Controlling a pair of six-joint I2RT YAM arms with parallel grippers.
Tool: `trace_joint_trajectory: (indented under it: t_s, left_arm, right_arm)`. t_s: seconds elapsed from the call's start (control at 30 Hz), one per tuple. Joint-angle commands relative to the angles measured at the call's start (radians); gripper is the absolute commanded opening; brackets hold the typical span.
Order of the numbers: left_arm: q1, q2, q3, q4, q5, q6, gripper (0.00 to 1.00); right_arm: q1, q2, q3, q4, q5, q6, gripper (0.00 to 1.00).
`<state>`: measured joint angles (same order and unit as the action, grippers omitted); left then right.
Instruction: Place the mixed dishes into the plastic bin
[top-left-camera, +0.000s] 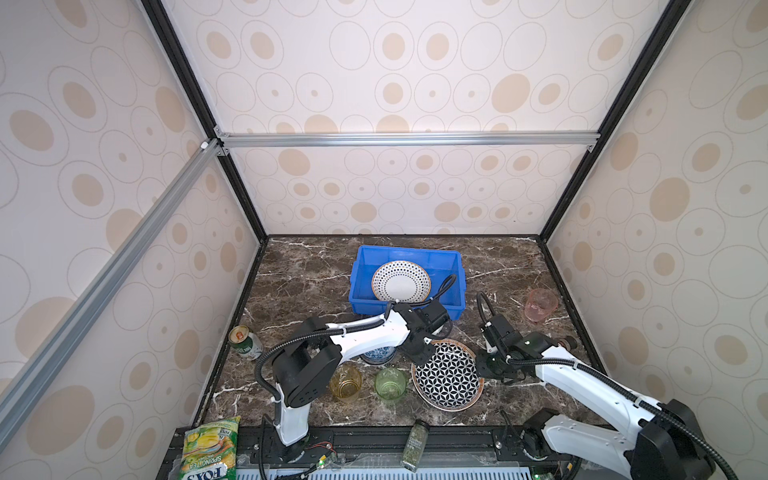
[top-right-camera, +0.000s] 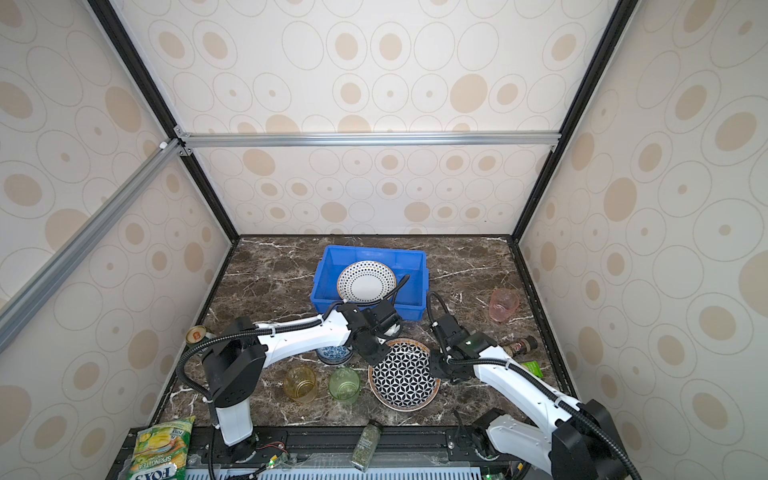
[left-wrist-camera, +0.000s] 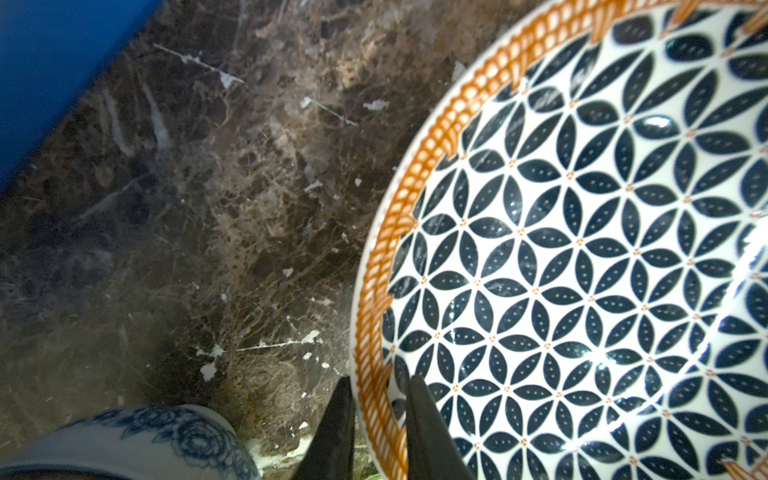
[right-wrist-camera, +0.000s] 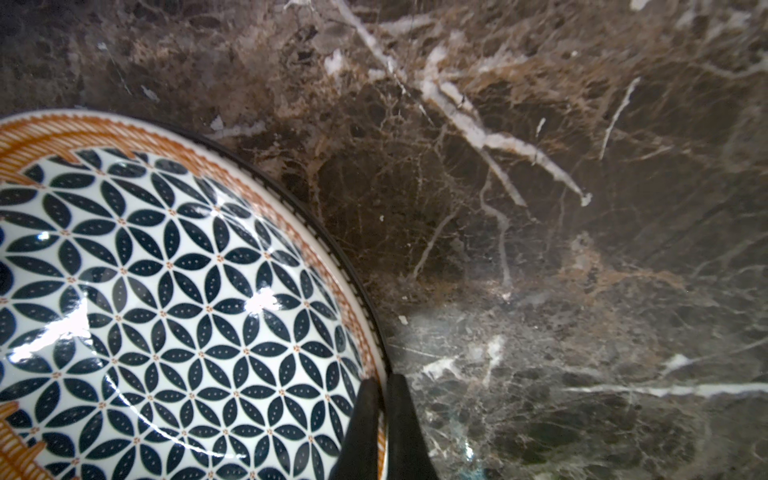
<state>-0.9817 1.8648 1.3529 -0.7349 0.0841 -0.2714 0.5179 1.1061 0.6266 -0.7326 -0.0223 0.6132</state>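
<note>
Ideally, left gripper (left-wrist-camera: 376, 432) and right gripper (right-wrist-camera: 384, 428), pinching opposite rims of the geometric plate (top-left-camera: 451, 382), lift level toward the far plastic bin (top-left-camera: 365, 306).

cream walls (top-left-camera: 415, 75) printed with beige ovals and thin rings enclose a dark brown, white-veined marble tabletop (top-left-camera: 303, 282), with black corner posts (top-left-camera: 239, 187), a silver rail (top-left-camera: 407, 139) across the back wall and a slanting rail (top-left-camera: 104, 282) on the left wall.
</note>
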Motion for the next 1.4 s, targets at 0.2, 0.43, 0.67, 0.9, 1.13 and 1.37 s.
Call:
trace_joint_trajectory:
  t_s: [0.2, 0.43, 0.67, 0.9, 1.13, 1.37]
  left_arm:
    - [-0.003, 0.009, 0.005, 0.020, 0.074, -0.017, 0.24]
    - [0.000, 0.017, 0.003, 0.034, 0.083, -0.020, 0.24]
    - [0.004, 0.014, -0.006, 0.041, 0.090, -0.022, 0.19]
    - [0.011, 0.016, -0.011, 0.058, 0.124, -0.017, 0.07]
    - [0.018, 0.019, -0.005, 0.051, 0.124, -0.007, 0.00]
    - [0.023, 0.024, 0.012, 0.037, 0.100, 0.006, 0.00]
  right_arm:
    - [0.025, 0.066, -0.036, 0.127, -0.078, 0.048, 0.06]
    - [0.037, 0.070, -0.038, 0.132, -0.076, 0.057, 0.05]
    - [0.038, 0.066, -0.033, 0.125, -0.070, 0.057, 0.05]
    - [0.040, 0.064, -0.034, 0.127, -0.070, 0.061, 0.05]
    - [0.041, 0.061, -0.021, 0.122, -0.068, 0.057, 0.05]
    - [0.041, 0.044, 0.014, 0.092, -0.047, 0.045, 0.08]
